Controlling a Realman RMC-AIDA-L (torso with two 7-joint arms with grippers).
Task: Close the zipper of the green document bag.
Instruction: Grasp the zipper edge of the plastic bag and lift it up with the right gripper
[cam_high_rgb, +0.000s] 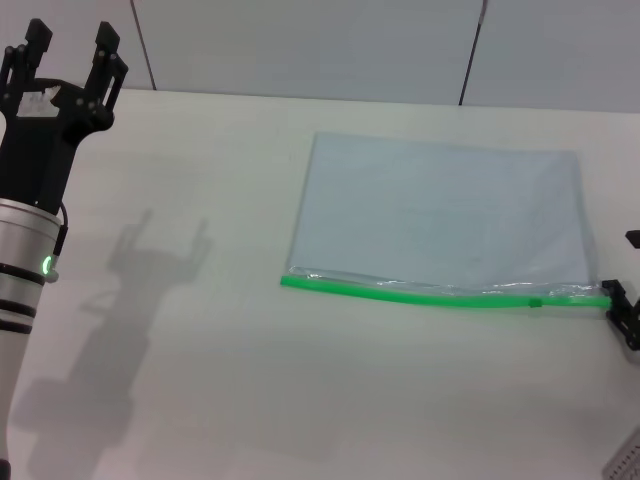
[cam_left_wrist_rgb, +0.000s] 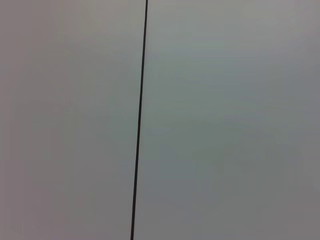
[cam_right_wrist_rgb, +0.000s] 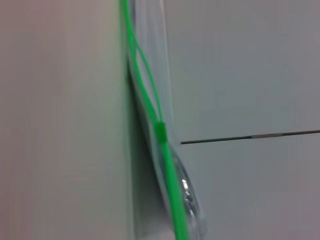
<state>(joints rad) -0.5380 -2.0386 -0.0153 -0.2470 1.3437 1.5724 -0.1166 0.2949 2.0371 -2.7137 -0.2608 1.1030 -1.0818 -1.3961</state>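
You had the green document bag (cam_high_rgb: 440, 210) lying flat on the white tabletop (cam_high_rgb: 230, 330), toward the right side of the head view, its zipper (cam_high_rgb: 440, 294) running along the near long edge. The slider (cam_high_rgb: 536, 302) sat close to the right-hand end of the strip. In the right wrist view the zipper (cam_right_wrist_rgb: 150, 105) showed two strands parted on one side of the slider (cam_right_wrist_rgb: 160, 131) and joined on the other. Your right gripper (cam_high_rgb: 622, 312) sat at the bag's right corner, just beside the strip's end; its jaws were wide open and held nothing. Your left gripper (cam_high_rgb: 72, 55) hung raised at far left, well apart from the bag, jaws spread wide, holding nothing.
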